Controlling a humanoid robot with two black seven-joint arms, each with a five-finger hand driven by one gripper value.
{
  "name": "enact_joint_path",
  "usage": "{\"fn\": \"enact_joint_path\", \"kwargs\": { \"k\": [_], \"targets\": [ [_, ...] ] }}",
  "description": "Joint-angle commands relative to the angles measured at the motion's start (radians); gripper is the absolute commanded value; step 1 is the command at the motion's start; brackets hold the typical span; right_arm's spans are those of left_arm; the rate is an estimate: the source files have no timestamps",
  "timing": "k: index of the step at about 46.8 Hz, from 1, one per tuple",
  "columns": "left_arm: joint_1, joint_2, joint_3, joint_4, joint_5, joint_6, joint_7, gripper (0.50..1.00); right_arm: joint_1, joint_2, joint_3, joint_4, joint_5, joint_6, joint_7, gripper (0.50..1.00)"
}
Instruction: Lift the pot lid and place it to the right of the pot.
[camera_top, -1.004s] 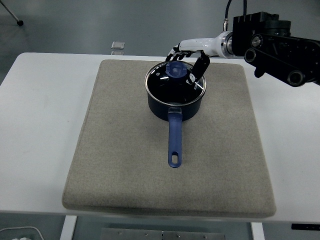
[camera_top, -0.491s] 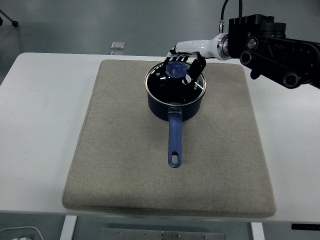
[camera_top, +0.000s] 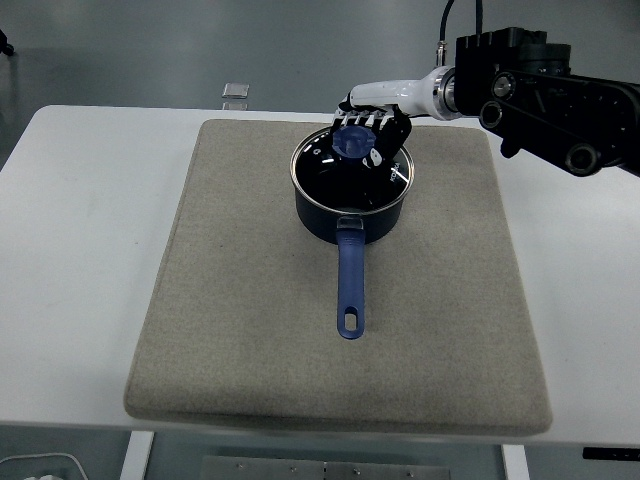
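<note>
Desk (camera_top: 80, 250): white, carries the mat and pot; its near edge runs along the bottom of the view.
Mat (camera_top: 250, 350): a large grey-beige felt pad lying on the desk, with the pot on its far half.
Right arm (camera_top: 545, 85): black, comes in from the right edge, beyond and to the right of the pot, ending in a white wrist section.
Pot (camera_top: 350, 210): dark blue saucepan, upright on the mat, its long blue handle (camera_top: 350, 285) pointing toward the near edge of the desk.
Pot lid (camera_top: 345, 170): glass with a metal rim, seated on the pot, a blue knob (camera_top: 352, 140) at its middle.
Right hand (camera_top: 372, 128): over the far side of the pot lid, fingers curled down around the knob; whether they actually grip it cannot be told.
Small clear item (camera_top: 236, 90): beyond the far edge of the desk, far left of the pot.
</note>
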Motion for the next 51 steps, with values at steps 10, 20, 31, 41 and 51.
{"fn": "enact_joint_path", "kwargs": {
  "k": [10, 20, 31, 41, 51],
  "targets": [
    [0.000, 0.000, 0.000, 0.000, 0.000, 0.000, 0.000, 1.000, 0.032, -0.005, 0.003, -0.001, 0.018, 0.009, -0.003, 0.511],
    [0.000, 0.000, 0.000, 0.000, 0.000, 0.000, 0.000, 1.000, 0.049, -0.014, 0.001, -0.001, 0.020, 0.015, -0.003, 0.500],
    [0.000, 0.000, 0.000, 0.000, 0.000, 0.000, 0.001, 1.000, 0.085, -0.106, 0.000, -0.001, 0.020, 0.087, -0.004, 0.500],
    [0.000, 0.000, 0.000, 0.000, 0.000, 0.000, 0.000, 1.000, 0.085, -0.201, -0.003, -0.001, 0.015, 0.123, -0.003, 0.500],
    [0.000, 0.000, 0.000, 0.000, 0.000, 0.000, 0.001, 1.000, 0.069, -0.257, -0.048, -0.001, 0.001, 0.117, 0.005, 0.500]
  ]
}}
